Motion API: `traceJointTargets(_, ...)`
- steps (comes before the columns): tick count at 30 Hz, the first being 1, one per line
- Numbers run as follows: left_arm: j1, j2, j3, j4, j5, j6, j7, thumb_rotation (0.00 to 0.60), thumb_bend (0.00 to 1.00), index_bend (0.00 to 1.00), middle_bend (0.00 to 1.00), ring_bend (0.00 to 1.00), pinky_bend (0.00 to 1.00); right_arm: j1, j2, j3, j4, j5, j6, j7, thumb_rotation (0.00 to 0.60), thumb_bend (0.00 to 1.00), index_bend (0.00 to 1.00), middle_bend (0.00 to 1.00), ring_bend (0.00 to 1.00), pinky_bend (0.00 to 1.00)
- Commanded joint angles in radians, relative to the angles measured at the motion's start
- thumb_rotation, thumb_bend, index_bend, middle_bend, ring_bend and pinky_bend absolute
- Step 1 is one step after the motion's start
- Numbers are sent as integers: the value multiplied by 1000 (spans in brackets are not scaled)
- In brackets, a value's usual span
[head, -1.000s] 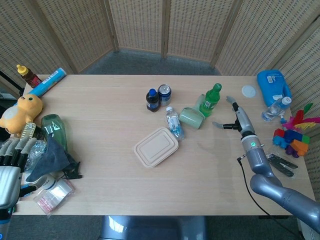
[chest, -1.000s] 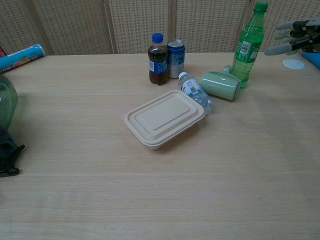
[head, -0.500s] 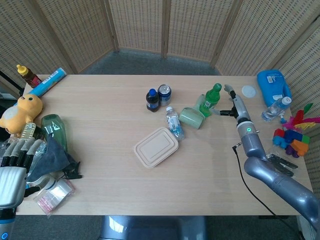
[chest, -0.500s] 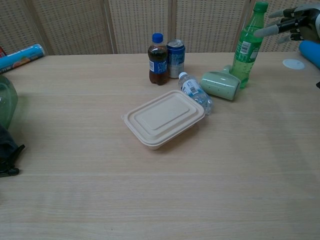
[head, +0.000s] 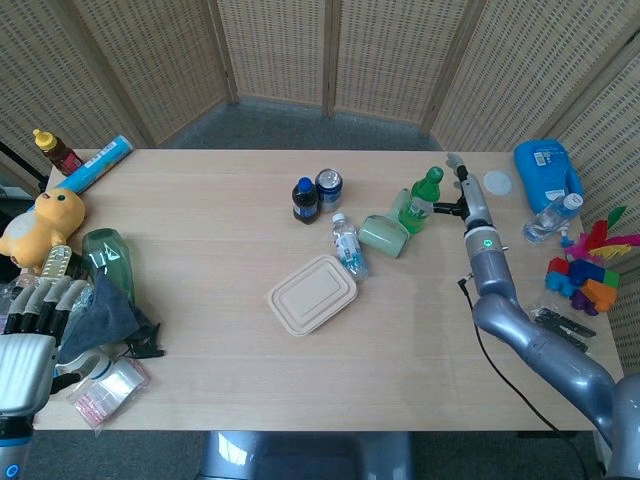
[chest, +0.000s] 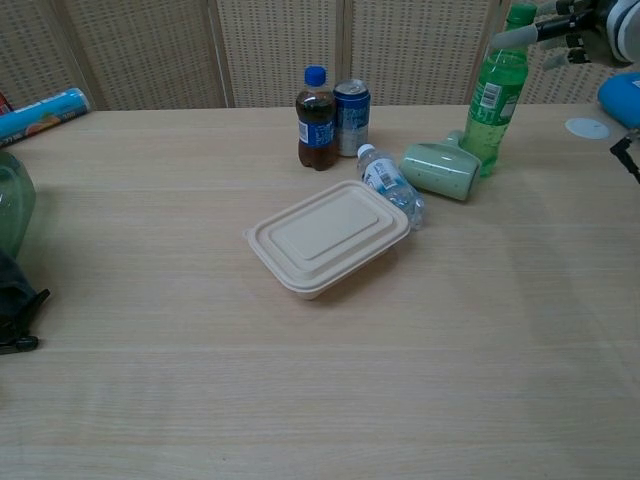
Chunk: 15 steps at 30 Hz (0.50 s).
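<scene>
The right robot hand (chest: 560, 28) has swung in from out over the bench and up to the neck of the tall green plastic bottle (chest: 494, 90). Looks like its fingers (chest: 512, 38) are beside the bottle, below the cap, now, hard to tell.

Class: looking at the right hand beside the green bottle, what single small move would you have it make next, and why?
Probably ease the right hand a little further toward the green bottle and close the fingers around its upper part. The fingers are apart and empty, reaching at the bottle's neck in the chest view, and the bottle stands upright with a pale green cup lying against its base.
</scene>
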<state>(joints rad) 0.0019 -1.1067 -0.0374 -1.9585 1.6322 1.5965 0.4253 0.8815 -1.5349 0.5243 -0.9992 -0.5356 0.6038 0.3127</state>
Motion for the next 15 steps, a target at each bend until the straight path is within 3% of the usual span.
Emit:
traceJointTargets(1,0,-2,-1,3,-2,1,3,600,0,0,0,0,0,26,-31,10,26,46,31,-35,550,0,0,0,0,0)
traceJointTargets(6,-3,-8,-2,11,-8,-2,8,600,0,0,0,0,0,53,-76,26,51,80,83,-73,552,0,0,0,0,0)
traceJointTargets(11,-2,-9,-3,15,-9,3,10,600,0,0,0,0,0,74,-127,39,110,97,117,-98,600,0,0,0,0,23)
traceJointTargets(13,-3,-9,-5,16,-10,4,11,600,0,0,0,0,0,85,-162,60,154,111,143,-94,600,0,19,90,56,282)
traceJointTargets(15,-4,-10,-7,18,-10,6,10,600,0,0,0,0,0,94,-195,76,200,113,166,-89,600,0,113,283,235,565)
